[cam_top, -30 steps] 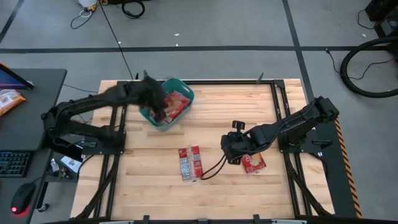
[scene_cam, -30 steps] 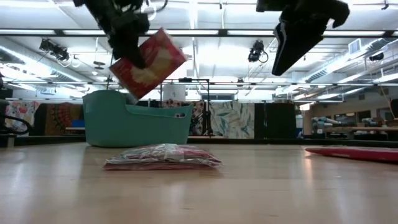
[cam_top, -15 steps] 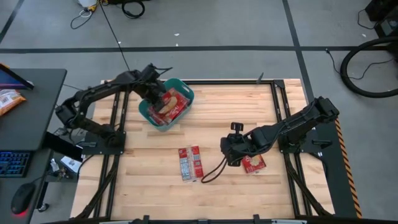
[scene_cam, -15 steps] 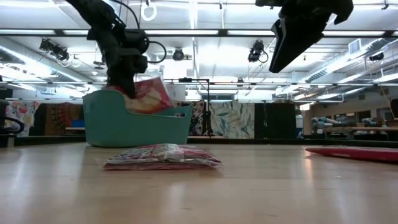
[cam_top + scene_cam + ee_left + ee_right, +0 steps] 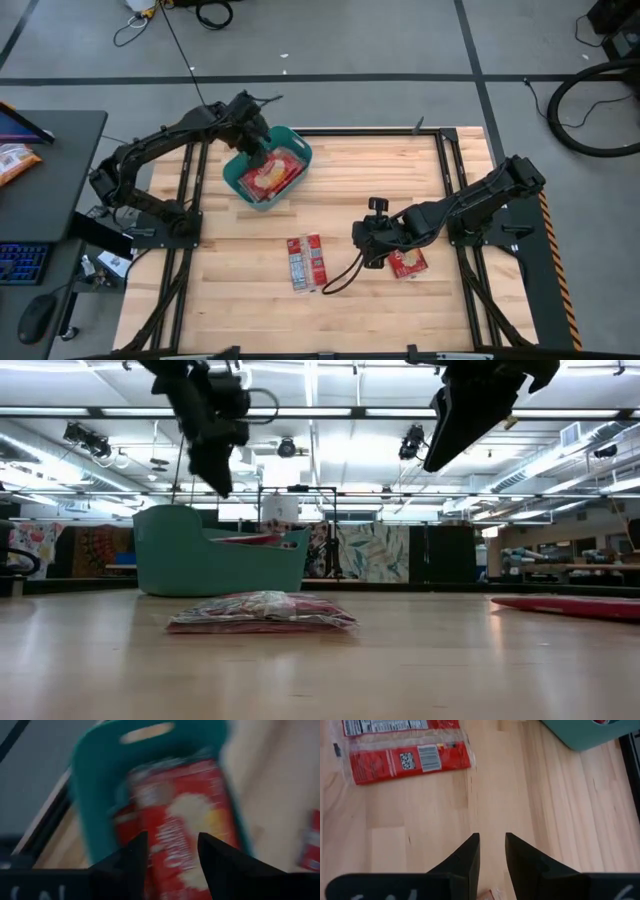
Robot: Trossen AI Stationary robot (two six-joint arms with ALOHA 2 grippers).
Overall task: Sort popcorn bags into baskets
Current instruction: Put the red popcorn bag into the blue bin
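Note:
The teal basket (image 5: 300, 150) stands at the table's far left and holds red popcorn bags (image 5: 270, 172); the top one lies flat (image 5: 185, 825). My left gripper (image 5: 256, 148) hovers open and empty above the basket, as the low view (image 5: 222, 485) and its wrist view (image 5: 172, 855) show. A pair of popcorn bags in clear wrap (image 5: 306, 262) lies flat mid-table (image 5: 262, 612). Another bag (image 5: 408, 263) lies flat to the right. My right gripper (image 5: 362, 245) is open and empty between the two, above the table (image 5: 492, 850).
A black cable (image 5: 340, 275) runs over the table from the right arm toward the wrapped bags. An orange snack bag (image 5: 15, 160) lies on the desk off the table's left side. Bare wood lies along the near edge and the far right.
My left gripper has carried a popcorn bag from above the basket's near-left rim down into the basket, let it go and risen again. The bag, held tilted before, now lies flat on the others in the basket.

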